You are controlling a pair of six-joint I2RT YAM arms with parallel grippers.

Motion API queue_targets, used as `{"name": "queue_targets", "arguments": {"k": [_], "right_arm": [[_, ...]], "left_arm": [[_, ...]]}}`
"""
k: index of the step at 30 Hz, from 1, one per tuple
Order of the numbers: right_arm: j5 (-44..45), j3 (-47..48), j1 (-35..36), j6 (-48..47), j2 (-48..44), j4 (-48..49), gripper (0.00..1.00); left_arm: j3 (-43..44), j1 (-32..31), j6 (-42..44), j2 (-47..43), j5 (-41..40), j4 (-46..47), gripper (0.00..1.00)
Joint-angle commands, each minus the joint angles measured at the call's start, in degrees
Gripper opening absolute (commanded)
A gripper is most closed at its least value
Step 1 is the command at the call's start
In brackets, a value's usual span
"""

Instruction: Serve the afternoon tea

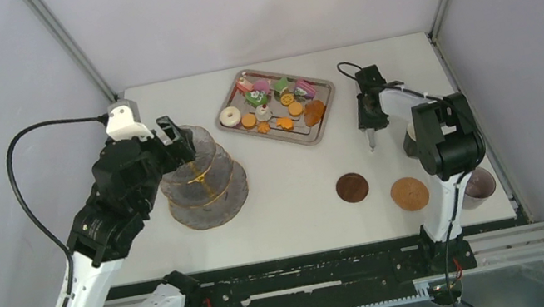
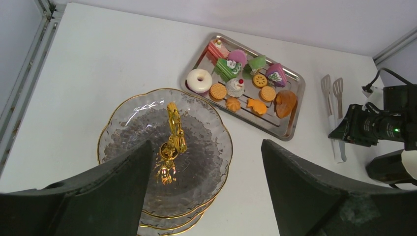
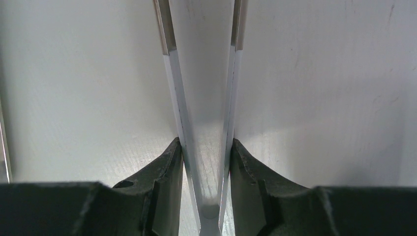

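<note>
Left gripper (image 2: 206, 191) spread wide, holding nothing, above glass stand (image 2: 123, 128). Right gripper (image 3: 206, 167) clamped on tongs (image 3: 201, 98), apparently touching table (image 1: 291, 184) beside tray (image 1: 325, 114).

1. Top external view: a fixed camera, high and behind the arm bases, looks down and forward over the whole white table (image 1: 289, 176); both arms, the glass stand (image 1: 205, 178) and the steel tray (image 1: 276, 107) fall within it.
2. Left wrist view: looks steeply down between its own dark fingers (image 2: 305, 191), from well above the stand (image 2: 164, 152). It shares the stand, the tray (image 2: 290, 129) and the tongs (image 2: 333, 118) with the top view.
3. Right wrist view: very close to the table, facing along the tongs (image 3: 204, 123), which fill the centre of the frame.
</note>
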Motion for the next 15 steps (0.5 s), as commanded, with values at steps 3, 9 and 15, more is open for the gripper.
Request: {"name": "queue_targets", "arguments": {"k": [3, 9, 15], "right_arm": [[-0.5, -1.5, 0.8, -0.9, -2.4, 0.6, 0.17], [0.1, -1.4, 0.5, -0.3, -2.6, 1.4, 0.96], [-1.7, 0.7, -1.0, 0.0, -1.0, 1.1, 1.0]], "left_arm": [[0.1, 0.3, 1.8, 0.0, 1.4, 2.7, 0.85], [-0.1, 0.3, 1.9, 0.0, 1.6, 2.7, 0.85], [0.1, 0.3, 1.9, 0.0, 1.7, 3.1, 0.85]]}}
